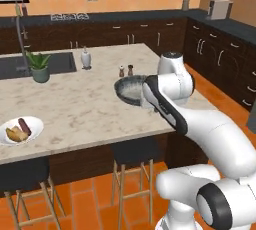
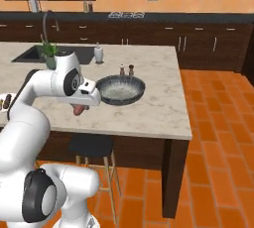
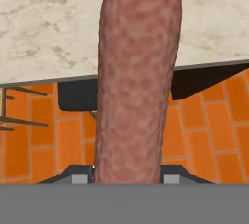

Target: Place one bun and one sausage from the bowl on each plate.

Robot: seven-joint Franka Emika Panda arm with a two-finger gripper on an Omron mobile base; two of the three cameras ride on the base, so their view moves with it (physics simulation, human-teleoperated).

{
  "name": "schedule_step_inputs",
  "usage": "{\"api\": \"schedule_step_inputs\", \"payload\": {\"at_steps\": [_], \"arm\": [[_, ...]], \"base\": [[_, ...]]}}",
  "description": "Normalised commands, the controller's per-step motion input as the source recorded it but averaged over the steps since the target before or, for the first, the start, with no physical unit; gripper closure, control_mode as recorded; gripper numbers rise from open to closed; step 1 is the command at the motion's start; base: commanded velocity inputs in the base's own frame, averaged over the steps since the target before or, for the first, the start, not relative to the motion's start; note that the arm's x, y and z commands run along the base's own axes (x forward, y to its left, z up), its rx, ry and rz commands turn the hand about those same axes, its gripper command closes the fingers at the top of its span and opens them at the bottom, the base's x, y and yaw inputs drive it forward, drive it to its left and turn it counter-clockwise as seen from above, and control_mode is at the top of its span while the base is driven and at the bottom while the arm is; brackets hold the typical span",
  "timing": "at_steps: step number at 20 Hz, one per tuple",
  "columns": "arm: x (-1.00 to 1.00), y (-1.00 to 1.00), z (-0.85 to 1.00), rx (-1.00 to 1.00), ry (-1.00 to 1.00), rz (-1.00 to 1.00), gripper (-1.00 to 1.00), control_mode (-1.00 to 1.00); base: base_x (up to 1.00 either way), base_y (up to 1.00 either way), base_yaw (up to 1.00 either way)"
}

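From the left base camera, the white plate [image 1: 21, 130] at nine o'clock on the bench [image 1: 90, 109] carries a bun [image 1: 16, 134] and sausage [image 1: 24, 126]; the bowl [image 1: 131, 88] stands centre.

From the right base camera, the hand [image 2: 78, 107], at nine o'clock of the bowl [image 2: 120, 89], is closed on a sausage [image 2: 77, 109].

In the hand camera, the sausage [image 3: 138, 77] runs six to twelve o'clock.

- Glossy white arm [image 1: 210, 129] of rounded, tube-like segments.
- Dark grey bands at the joints.
- Round dark cap on the base joint.
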Motion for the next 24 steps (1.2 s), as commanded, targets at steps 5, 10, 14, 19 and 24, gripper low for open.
{"api": "schedule_step_inputs", "payload": {"at_steps": [5,10,14,19,24], "arm": [[0.0,0.0,0.0,0.0,0.0,0.0,1.0,1.0],[0.0,0.0,0.0,0.0,0.0,0.0,1.0,1.0],[0.0,0.0,0.0,0.0,0.0,0.0,1.0,1.0],[0.0,0.0,0.0,0.0,0.0,0.0,1.0,1.0],[0.0,0.0,0.0,0.0,0.0,0.0,1.0,1.0]], "base": [[-0.64,0.91,0.01],[-0.51,1.0,0.05],[-0.38,1.0,0.05],[-0.09,1.0,0.01],[0.38,1.0,0.02]]}}
